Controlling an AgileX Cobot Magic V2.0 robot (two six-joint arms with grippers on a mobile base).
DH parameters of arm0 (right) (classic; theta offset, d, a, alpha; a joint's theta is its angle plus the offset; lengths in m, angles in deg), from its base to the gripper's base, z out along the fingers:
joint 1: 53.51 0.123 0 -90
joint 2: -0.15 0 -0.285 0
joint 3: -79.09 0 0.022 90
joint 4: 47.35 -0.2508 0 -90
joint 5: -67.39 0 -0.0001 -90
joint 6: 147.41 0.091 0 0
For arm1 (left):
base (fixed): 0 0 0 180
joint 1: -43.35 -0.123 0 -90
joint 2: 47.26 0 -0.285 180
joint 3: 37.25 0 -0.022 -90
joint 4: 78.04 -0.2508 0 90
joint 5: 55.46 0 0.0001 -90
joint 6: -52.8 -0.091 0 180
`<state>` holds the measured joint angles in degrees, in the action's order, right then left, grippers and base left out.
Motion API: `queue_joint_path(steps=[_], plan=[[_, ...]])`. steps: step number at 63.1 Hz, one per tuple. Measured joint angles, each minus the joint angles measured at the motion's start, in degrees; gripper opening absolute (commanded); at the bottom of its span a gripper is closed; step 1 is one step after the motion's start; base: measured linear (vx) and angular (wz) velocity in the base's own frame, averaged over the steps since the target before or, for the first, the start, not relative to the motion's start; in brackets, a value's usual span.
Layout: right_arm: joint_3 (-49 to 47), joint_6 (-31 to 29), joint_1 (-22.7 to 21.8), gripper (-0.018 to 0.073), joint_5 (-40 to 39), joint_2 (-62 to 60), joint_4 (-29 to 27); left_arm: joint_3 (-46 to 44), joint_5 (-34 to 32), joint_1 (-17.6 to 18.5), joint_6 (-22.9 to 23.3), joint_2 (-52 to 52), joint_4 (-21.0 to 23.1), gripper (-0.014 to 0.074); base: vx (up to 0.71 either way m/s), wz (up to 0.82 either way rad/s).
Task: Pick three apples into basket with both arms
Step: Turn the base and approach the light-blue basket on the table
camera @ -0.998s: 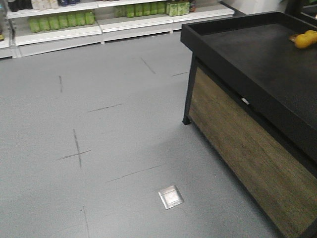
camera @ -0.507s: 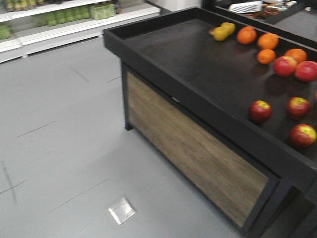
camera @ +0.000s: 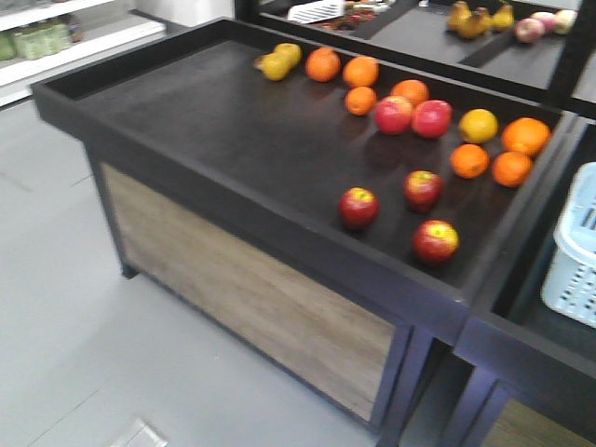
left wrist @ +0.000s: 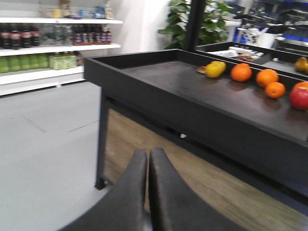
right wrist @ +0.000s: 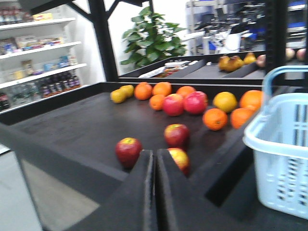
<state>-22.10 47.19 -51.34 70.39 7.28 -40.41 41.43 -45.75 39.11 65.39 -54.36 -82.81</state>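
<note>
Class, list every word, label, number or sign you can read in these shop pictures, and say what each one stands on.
Nothing can be read in any view.
Labels on the bottles in the left wrist view: too small and blurred.
Labels on the shelf goods in the right wrist view: blurred.
Basket and apples: no writing or stickers show.

Matt blk table [camera: 214,130] w/ wood-grain panel [camera: 251,307]; glossy apples [camera: 358,207]; plastic basket [camera: 577,261].
</note>
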Motion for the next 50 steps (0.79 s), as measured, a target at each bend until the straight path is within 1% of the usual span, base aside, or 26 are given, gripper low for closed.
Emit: queue_joint_path(steps=[21, 50], plan=[[0.0, 0.0, 0.0, -0.0004, 0.0, 0.0, 0.0, 0.0, 0.0, 0.0, 0.0, 0.0, 0.0, -0.0006, 0.12, -0.5], [0.0, 0.0, 0.0, -0.0004, 0.0, 0.0, 0.0, 0.0, 0.0, 0.0, 0.0, 0.0, 0.0, -0.0006, 0.1, -0.42]])
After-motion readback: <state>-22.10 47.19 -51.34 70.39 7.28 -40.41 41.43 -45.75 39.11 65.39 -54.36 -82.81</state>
